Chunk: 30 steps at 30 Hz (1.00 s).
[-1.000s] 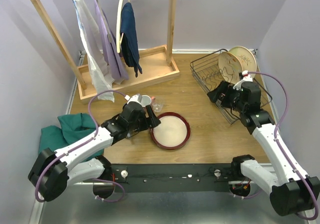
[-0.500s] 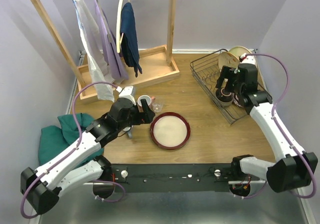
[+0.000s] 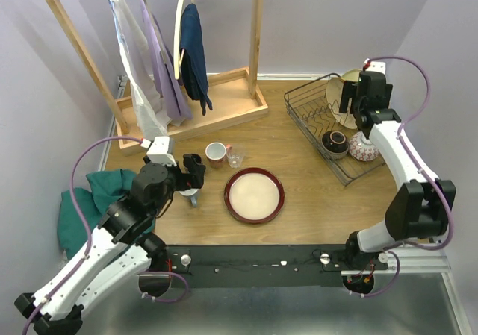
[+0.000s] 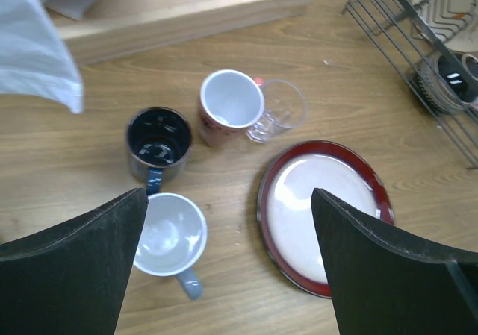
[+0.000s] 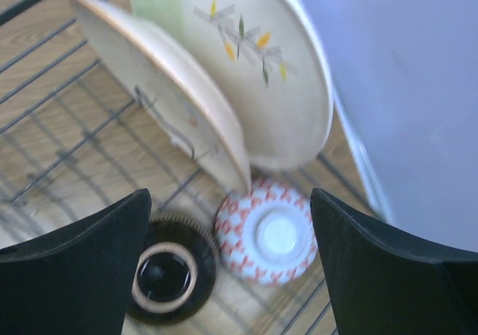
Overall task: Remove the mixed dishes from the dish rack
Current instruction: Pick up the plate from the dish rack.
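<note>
The dish rack at the far right holds two upright cream plates, one with a twig mark and one in front of it. An upturned red-patterned bowl and a dark bowl also sit in it. My right gripper is open and empty above them. On the table lie a red-rimmed plate, a light blue mug, a dark mug, a red mug and a clear glass. My left gripper is open and empty above the blue mug.
A wooden clothes rack with hanging garments stands at the far left. A green cloth lies at the left edge under my left arm. Walls close in on both sides, and the dish rack sits close to the right one.
My left gripper rose and moved to the left. My right gripper moved from the bowls up toward the far end of the rack, over the plates.
</note>
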{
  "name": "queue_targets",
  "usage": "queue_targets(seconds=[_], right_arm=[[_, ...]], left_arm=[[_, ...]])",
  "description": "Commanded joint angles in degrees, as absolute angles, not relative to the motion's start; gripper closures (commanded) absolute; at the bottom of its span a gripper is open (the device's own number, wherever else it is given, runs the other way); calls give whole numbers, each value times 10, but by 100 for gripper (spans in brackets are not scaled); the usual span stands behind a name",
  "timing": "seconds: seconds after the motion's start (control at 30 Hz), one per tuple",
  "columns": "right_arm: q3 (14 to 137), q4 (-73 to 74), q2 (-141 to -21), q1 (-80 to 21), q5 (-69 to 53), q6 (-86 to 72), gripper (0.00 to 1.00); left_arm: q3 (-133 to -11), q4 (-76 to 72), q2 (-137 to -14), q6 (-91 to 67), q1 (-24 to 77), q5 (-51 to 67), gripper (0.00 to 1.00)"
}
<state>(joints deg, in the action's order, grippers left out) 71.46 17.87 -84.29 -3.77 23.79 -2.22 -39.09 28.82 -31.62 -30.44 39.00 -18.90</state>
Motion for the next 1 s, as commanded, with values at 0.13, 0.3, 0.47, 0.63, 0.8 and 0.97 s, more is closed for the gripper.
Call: queue_targets(seconds=[0.13, 0.3, 0.47, 0.63, 0.8, 0.97], right_arm=[[830, 138, -953, -24, 222, 126, 16], [863, 149, -1015, -23, 221, 155, 26], [886, 149, -1051, -21, 221, 185, 43], [900, 156, -1074, -22, 220, 217, 59], [900, 155, -1071, -21, 222, 252, 81], [899, 151, -1050, -22, 213, 272, 94]], left_arm=[[-334, 254, -241, -223, 387, -273, 1], [-332, 245, -242, -217, 385, -275, 1], [-329, 237, -245, -214, 379, -262, 1], [-328, 231, -251, -214, 367, -249, 1], [-326, 225, -255, -209, 357, -234, 1], [-324, 221, -258, -206, 350, -225, 1]])
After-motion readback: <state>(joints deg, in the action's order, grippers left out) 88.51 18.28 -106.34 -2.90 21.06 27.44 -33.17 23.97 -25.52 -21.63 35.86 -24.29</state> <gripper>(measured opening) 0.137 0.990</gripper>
